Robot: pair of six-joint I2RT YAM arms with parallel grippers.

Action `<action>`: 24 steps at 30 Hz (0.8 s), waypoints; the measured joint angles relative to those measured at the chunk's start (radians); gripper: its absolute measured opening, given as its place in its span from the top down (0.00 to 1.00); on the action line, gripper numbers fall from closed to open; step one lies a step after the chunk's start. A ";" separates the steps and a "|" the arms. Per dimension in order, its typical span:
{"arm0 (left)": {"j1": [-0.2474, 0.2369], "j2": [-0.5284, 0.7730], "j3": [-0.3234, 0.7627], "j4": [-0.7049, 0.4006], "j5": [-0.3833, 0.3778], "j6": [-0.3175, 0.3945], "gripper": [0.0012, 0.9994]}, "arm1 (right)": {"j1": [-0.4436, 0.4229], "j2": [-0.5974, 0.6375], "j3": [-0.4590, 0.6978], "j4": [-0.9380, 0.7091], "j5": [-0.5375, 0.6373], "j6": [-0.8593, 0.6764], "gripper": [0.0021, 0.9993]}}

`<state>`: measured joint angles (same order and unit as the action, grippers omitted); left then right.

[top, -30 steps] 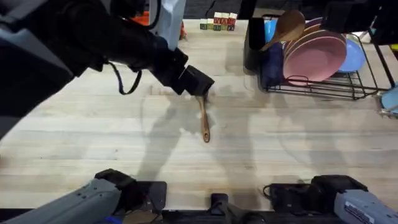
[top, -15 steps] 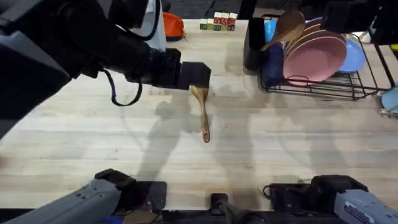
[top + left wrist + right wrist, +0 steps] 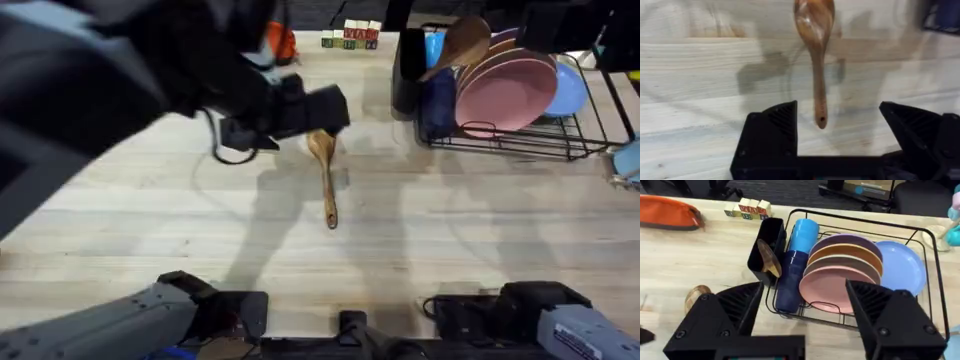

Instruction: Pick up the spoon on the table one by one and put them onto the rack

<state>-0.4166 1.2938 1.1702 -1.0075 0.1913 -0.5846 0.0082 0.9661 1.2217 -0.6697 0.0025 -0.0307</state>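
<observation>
The left arm's fingers [image 3: 840, 130] have drawn back from the spoon [image 3: 325, 180] and hang spread and empty over its handle, so it lies ungrasped on the tabletop [image 3: 450, 230], another already in the rack [image 3: 520, 140].

Pale wooden plank worktop [image 3: 480, 230] under soft even light, faint shadows across its grain, dark floor [image 3: 805, 192] beyond the far edge, dark chair bases there
</observation>
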 joint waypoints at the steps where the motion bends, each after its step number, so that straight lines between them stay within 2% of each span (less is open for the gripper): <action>1: -0.021 0.023 0.000 0.002 -0.014 -0.003 0.00 | 0.000 0.000 0.000 0.000 0.000 0.000 0.01; 5: -0.107 0.099 0.000 0.009 -0.085 -0.007 0.00 | 0.000 0.000 0.000 0.000 0.000 0.000 0.01; 10: -0.170 0.171 0.000 0.053 -0.133 -0.022 0.00 | 0.000 0.000 0.000 0.000 0.000 0.000 0.01; 16: -0.175 0.282 0.000 0.134 -0.155 -0.036 0.00 | 0.000 0.000 0.000 0.000 0.000 0.000 0.01; 24: -0.175 0.441 0.000 0.144 -0.162 -0.037 0.00 | 0.000 0.000 0.000 0.000 0.000 0.000 0.01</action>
<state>-0.5911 1.7345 1.1702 -0.8635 0.0296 -0.6220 0.0082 0.9661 1.2217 -0.6697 0.0025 -0.0307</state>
